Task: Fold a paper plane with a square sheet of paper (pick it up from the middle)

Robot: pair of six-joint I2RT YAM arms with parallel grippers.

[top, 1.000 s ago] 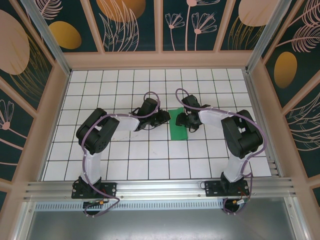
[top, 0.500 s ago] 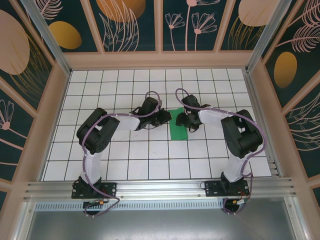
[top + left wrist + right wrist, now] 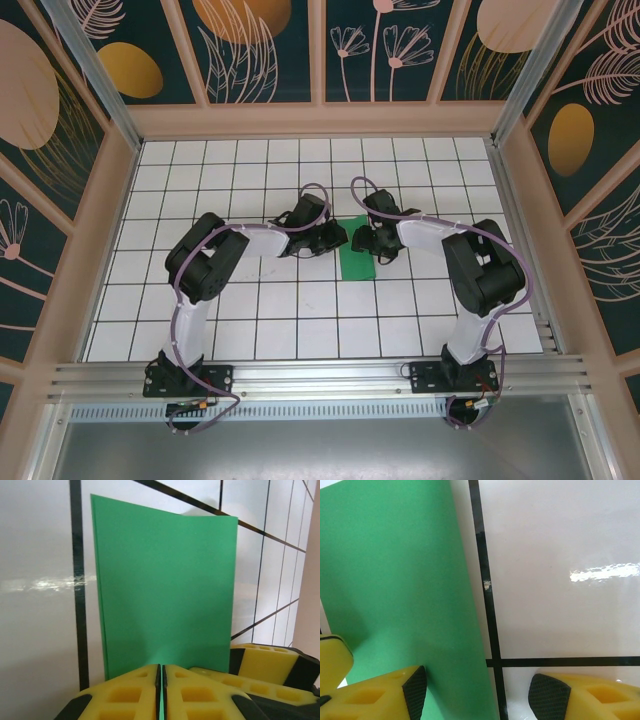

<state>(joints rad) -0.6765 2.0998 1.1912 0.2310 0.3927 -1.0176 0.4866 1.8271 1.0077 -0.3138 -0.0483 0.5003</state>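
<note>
Here's the square sheet of paper (image 3: 355,252), a narrow green rectangle near the middle of the table (image 3: 300,320), a touch nearer the far edge, with both arms crowding it. Left gripper (image 3: 161,682): pads pressed together with a sliver of green between them, but it's over the sheet, inside its left edge, not pinching it. Right gripper (image 3: 480,697): jaws wide, one finger (image 3: 375,695) over the paper's right margin, the other over bare tile. Whether that pad presses down, I can't quite say. This stuff looks feather-light, floppy, slick on glossy tiles, and it creases for good. Best hold, I'd judge: a shallow edge pinch, mid-length, while the other arm pins it.
</note>
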